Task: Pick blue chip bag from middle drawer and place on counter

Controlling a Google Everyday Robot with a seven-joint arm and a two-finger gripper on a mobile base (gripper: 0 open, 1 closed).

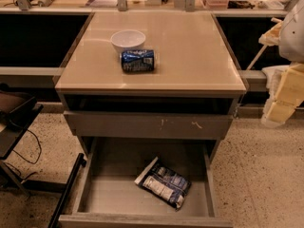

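Blue chip bag (163,183) lies askew in the open drawer (114,194) below the worktop (199,56) front edge, where its foil could slip or crumple; the end effector (280,110) hangs off the front right corner, fingers wide apart; can (137,61) and bowl (128,39) crowd the landing spot

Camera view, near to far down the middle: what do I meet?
The blue chip bag in the middle drawer → scratched drawer front → soda can → white bowl, both on the counter. The gripper hangs at the right edge.
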